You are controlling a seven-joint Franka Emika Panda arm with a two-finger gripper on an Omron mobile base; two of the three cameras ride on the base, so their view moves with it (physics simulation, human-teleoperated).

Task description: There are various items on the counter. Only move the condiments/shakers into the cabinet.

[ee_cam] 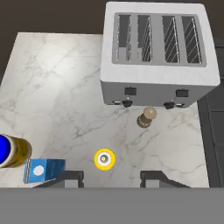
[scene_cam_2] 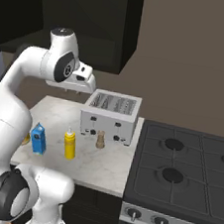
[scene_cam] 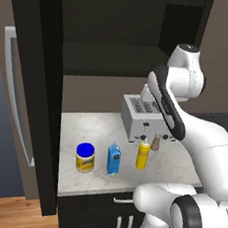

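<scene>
Pincer (ee_cam: 111, 178) released, empty, high above yellow squeeze bottle (ee_cam: 105, 159); tan shaker (ee_cam: 146, 117) just before toaster (ee_cam: 158, 54).

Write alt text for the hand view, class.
Looking down on a marble counter: the open end effector hovers above a yellow squeeze bottle. A silver toaster and small tan shaker lie beyond; blue-lidded jar and blue carton left.

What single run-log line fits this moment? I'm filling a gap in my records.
phase: approach | end effector: open, high above counter | below it: yellow squeeze bottle | tan shaker, blue-lidded jar: on counter
</scene>
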